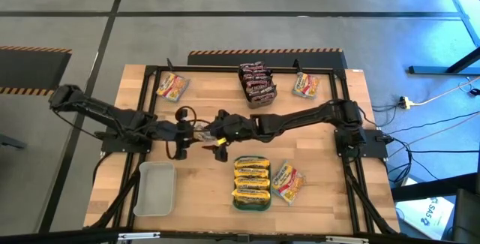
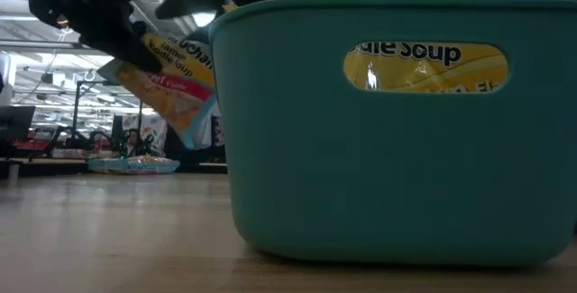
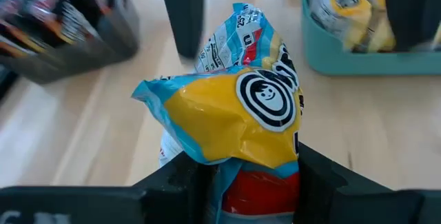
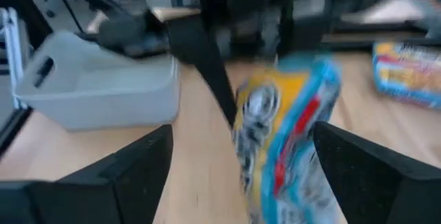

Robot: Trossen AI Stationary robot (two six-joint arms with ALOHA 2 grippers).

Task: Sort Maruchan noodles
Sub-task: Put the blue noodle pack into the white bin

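The left gripper (image 3: pixel 251 182) is pinching a yellow noodle packet (image 3: pixel 234 117) over the middle of the worktop (image 1: pixel 202 191), holding it clear of the wood. The right gripper (image 4: pixel 241 176) is facing it with its fingers spread wide, one on either side of that packet and not gripping it. A teal tray (image 1: pixel 252 200) near the front edge is holding more yellow packets (image 1: pixel 251 175), with one loose packet (image 1: pixel 287 182) just beside it. A grey tray (image 1: pixel 255 81) of dark packets is sitting at the back edge, a white tray (image 1: pixel 154 189) near the front left corner.
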